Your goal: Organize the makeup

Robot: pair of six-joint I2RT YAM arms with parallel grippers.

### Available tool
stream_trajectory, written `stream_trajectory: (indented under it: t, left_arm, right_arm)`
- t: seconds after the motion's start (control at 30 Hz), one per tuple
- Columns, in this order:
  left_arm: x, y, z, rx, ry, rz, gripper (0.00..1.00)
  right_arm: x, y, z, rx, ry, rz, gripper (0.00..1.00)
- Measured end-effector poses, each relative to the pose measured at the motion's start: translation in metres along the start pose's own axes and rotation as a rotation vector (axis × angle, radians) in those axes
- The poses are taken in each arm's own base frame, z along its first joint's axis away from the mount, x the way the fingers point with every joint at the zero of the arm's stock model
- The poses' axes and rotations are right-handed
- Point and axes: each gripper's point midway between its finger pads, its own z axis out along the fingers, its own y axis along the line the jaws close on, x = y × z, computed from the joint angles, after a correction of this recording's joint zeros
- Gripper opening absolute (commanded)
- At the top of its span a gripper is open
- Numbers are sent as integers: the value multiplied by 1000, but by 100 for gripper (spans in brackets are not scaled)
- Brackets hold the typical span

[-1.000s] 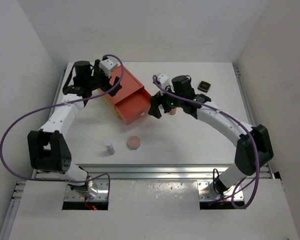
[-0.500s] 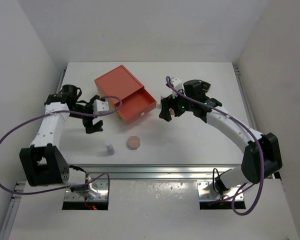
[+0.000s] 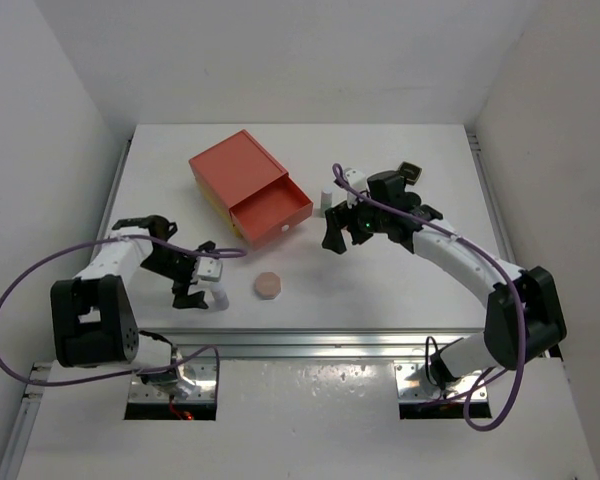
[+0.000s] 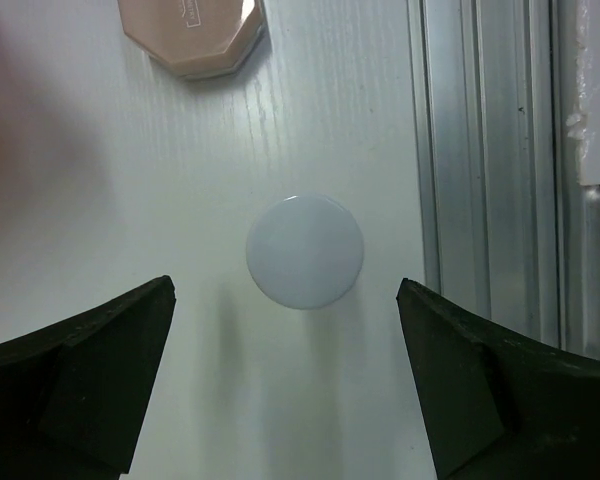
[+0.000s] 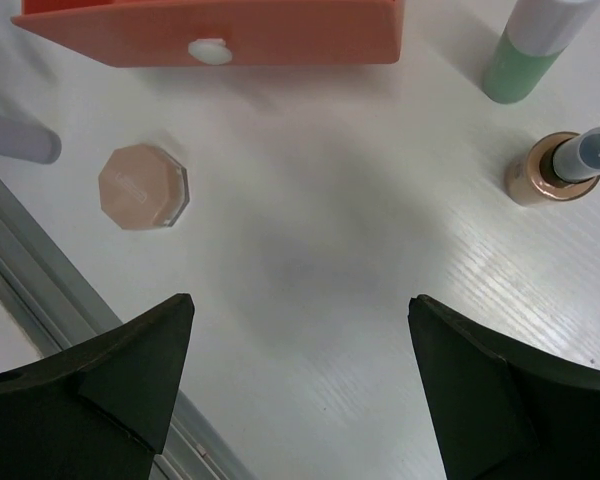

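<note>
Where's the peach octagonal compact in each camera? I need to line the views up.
Top external: the peach compact sits near the table's front edge, left of centre.
Left wrist: at the top edge, left of centre, partly cut off.
Right wrist: on the left side, about mid-height.
Shared landmark: the white vial, near the compact in all three views.
</note>
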Motion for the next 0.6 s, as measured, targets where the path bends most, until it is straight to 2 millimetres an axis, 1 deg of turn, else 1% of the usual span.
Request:
stream_trajectory:
  t: [0.17,0.23,0.33,0.37,0.4,0.5,0.53,0.6]
  left_arm:
    - [8,4,20,37,-31,-16,100]
    - [8,9,29,47,-36,-18,100]
    - [4,14,37,49,-47,-3,95]
    - [2,15,39,49,-53,4,91]
    - [0,16,40,50,-58,9,82]
    - [-4,15,44,61,-67,7,66]
    - [-4,14,44,64,-68,3,55]
    - [-5,11,45,78,-72,-2,41]
  right_arm:
    - [1,-1,-2,10,0,3,88]
    - [1,-2,-3,21,-2,2,88]
    - [2,-4,-3,33,2,3,88]
    - [2,-5,-3,38,3,3,88]
    - [2,-6,-3,45,5,2,88]
    - [4,-6,-3,52,10,2,88]
    - [4,-7,-4,55,11,1,88]
    - [4,-8,-5,66,11,-6,88]
